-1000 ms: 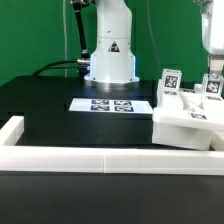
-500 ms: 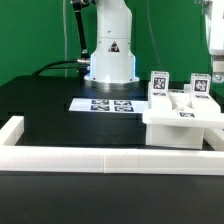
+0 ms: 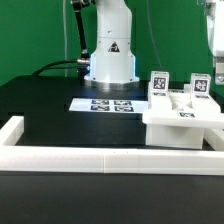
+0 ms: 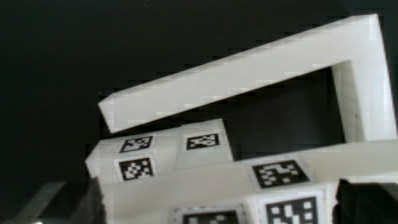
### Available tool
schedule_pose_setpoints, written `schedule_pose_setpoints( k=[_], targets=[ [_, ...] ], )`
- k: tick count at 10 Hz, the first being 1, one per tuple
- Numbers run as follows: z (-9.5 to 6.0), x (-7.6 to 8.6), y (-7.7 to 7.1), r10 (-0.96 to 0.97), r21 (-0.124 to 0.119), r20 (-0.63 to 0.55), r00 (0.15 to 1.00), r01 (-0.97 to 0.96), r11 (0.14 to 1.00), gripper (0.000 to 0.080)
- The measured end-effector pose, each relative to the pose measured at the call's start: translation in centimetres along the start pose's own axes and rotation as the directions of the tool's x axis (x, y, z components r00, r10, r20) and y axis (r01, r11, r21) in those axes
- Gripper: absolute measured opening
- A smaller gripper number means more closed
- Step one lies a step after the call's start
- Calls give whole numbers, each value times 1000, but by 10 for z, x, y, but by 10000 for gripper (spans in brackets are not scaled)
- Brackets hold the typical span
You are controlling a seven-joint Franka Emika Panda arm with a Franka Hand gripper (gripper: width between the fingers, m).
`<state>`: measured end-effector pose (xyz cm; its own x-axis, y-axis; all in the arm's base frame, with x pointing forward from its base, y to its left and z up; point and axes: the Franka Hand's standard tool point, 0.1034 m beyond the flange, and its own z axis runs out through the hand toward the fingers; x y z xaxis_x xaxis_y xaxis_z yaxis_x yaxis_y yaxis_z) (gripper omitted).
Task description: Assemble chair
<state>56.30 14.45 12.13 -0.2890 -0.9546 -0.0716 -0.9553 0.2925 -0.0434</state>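
Chair: you are looking at the chair [image 3: 185, 118] sitting as a blocky white cluster on the black worktop [image 3: 45, 100], close to the exterior view's right edge and just behind the border rail [image 3: 110, 158]. A flat slab is forming its front, with two tagged posts standing up behind it.

Tags: small black-and-white squares are showing on the posts and on the slab face; the wrist view is showing several more on angled white faces [image 4: 196, 165].

Wrist view: a white L-shaped bar [image 4: 267, 75] is filling the frame against a dark background, with tagged blocks beneath it. You cannot tell from here which chair piece is which.

Gripper: the gripper [image 3: 212, 62] is hanging at the exterior view's right edge, above the far post. It is mostly cut off by the frame, but the claw is wide open and not holding anything.

Marker board: the marker board [image 3: 112, 104] is lying flat near the worktop's middle, in front of the robot base [image 3: 110, 55] and just beside the chair.

Border rail: it is running along the worktop's near edge and turning up at the exterior view's left corner.
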Motion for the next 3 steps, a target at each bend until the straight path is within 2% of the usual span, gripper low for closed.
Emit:
schedule_pose_setpoints(
  k=[3],
  targets=[
    [1, -3, 2, -19, -1, -1, 1000, 19, 1000, 649]
  ],
)
